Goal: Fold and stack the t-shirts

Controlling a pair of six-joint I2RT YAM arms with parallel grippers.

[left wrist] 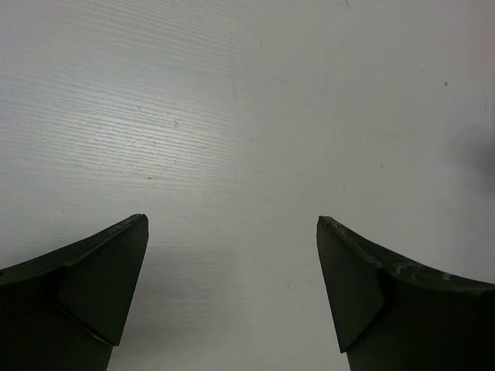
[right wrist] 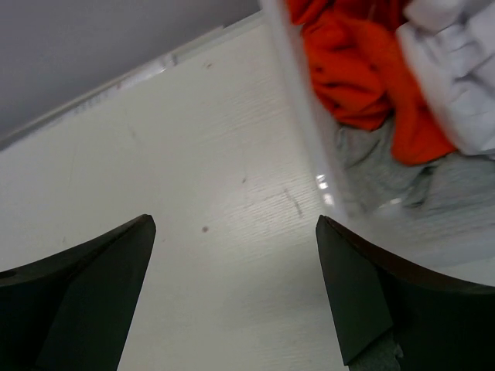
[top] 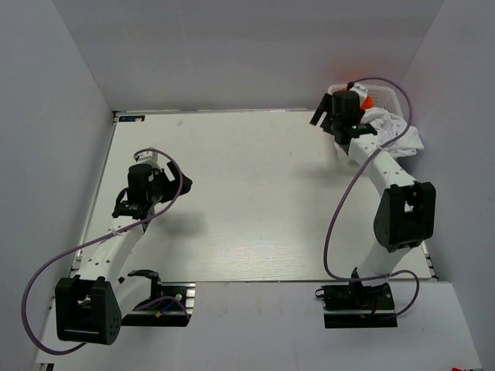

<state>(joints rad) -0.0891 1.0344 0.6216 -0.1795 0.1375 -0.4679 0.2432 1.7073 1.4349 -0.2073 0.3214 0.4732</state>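
Note:
Crumpled t-shirts lie in a clear plastic bin (top: 384,103) at the table's far right corner: an orange one (right wrist: 352,62), a white one (right wrist: 456,69) and a grey one (right wrist: 379,174). White cloth (top: 402,135) hangs over the bin's right side. My right gripper (top: 325,116) is open and empty, just left of the bin's wall (right wrist: 309,131), over bare table. My left gripper (top: 184,184) is open and empty above the bare white table (left wrist: 247,116) on the left side.
White walls enclose the table on the left, back and right. The right arm's purple cable (top: 340,209) loops over the table's right part. The left arm's cable (top: 174,166) arcs above its wrist.

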